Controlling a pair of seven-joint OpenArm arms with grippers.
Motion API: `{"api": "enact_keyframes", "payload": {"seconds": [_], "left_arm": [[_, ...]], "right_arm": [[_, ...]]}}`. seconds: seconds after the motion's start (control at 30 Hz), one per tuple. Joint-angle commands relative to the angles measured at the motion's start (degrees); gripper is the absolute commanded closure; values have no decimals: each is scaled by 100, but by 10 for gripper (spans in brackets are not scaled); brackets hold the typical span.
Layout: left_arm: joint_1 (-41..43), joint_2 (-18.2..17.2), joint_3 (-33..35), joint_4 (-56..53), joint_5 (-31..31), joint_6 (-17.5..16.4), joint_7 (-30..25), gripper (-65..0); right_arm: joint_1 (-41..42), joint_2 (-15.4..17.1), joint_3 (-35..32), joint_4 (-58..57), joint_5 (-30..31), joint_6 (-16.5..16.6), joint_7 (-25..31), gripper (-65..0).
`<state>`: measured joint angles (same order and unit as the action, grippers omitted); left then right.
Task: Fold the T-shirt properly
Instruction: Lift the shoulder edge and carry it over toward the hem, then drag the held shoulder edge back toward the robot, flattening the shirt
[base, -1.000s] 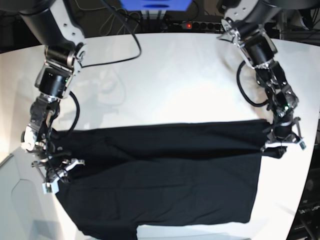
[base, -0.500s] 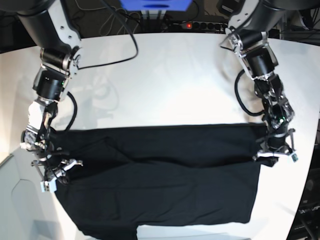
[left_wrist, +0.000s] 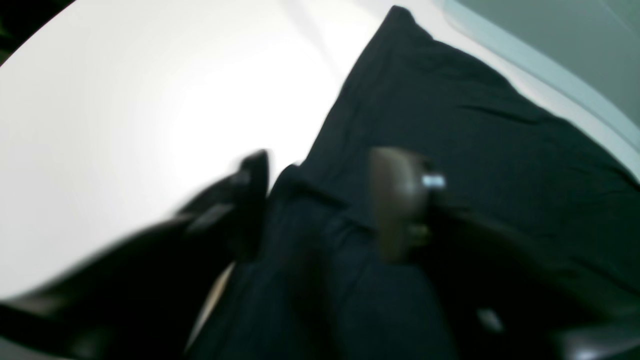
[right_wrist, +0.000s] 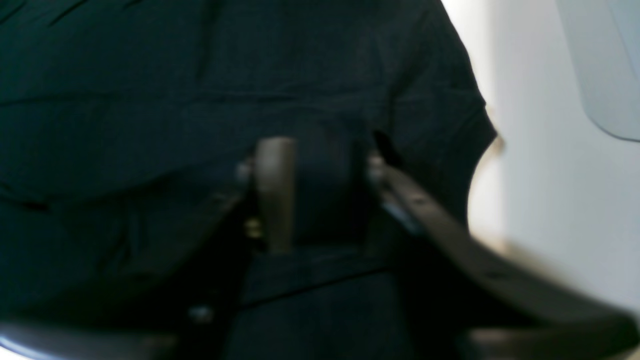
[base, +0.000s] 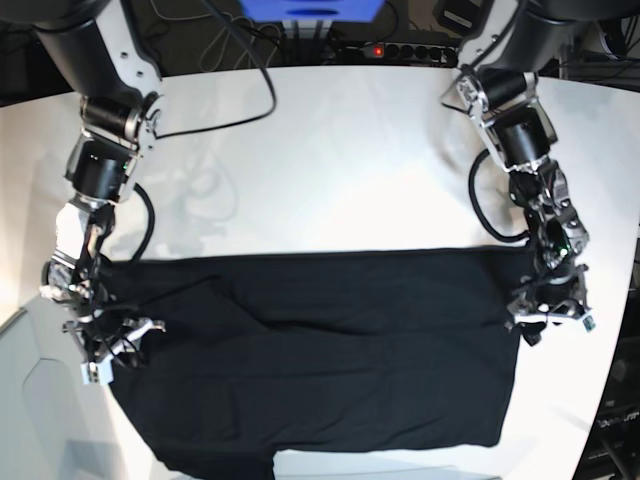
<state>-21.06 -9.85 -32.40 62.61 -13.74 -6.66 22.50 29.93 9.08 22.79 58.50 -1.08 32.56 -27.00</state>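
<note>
two open grippers over t-shirt (base: 320, 350)

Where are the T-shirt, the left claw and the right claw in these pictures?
T-shirt (base: 320, 350): base view, middle of the black cloth.
Left claw (base: 548, 318): base view, between its fingertips at the shirt's edge.
Right claw (base: 112, 350): base view, between its fingertips over the shirt's other edge.

No text, label, brand, number or sign is legible anywhere in these views.

Robotics lab: white table (base: 340, 160), loose cables (base: 250, 90), power strip (base: 400, 48) behind.
</note>
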Motion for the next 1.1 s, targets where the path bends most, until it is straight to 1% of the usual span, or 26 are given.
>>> {"api": "enact_keyframes", "payload": {"seconds": [0.0, 0.03, 0.1, 0.17, 0.2, 0.27, 0.43, 0.6, 0.83, 0.9, 0.97, 1.03, 1.07], "left_arm": [[-114, -75, 1, 108, -37, -25, -136, -411], [-17, -83, 1, 161, -72, -25, -145, -433], [229, -145, 1, 486, -90, -25, -145, -440], [572, -136, -8, 812, -90, -33, -136, -440], [756, -127, -8, 926, -99, -33, -136, -440], [1055, -127, 1, 979, -99, -42, -145, -440], [1539, -119, 36, 838, -99, -51, -189, -440], [1539, -57, 18, 302, -99, -60, -206, -440], [1240, -48, 36, -85, -99, -60, -206, -439], [1161, -48, 45, -191, -99, -60, -206, -437], [1064, -48, 45, -349, -99, -60, -206, -411], [950, -66, 45, -569, -99, -60, -206, -336], [888, -66, 53, -692, -99, -60, -206, -283]], "right_arm": [[185, 142, 29, 106, 113, 37, 164, -279], [176, 151, 29, 124, 113, 37, 164, -316], [167, 186, 38, 132, 113, 37, 164, -361], [106, 204, 38, 132, 113, 37, 164, -365], [9, 283, 38, 150, 113, 37, 164, -365], [-167, 353, 38, 308, 121, 37, 164, -365], [-817, 345, 38, 871, 139, 37, 208, -365], [-1116, 283, 38, 1055, 139, 37, 217, -365], [-1292, 309, 55, 1170, 139, 37, 217, -365], [-1389, 380, 205, 1249, 139, 37, 217, -365], [-1406, 415, 354, 1258, 139, 37, 217, -366], [-1380, 459, 504, 1135, 139, 37, 217, -367], [-1371, 547, 609, 1038, 139, 37, 217, -368]]}}
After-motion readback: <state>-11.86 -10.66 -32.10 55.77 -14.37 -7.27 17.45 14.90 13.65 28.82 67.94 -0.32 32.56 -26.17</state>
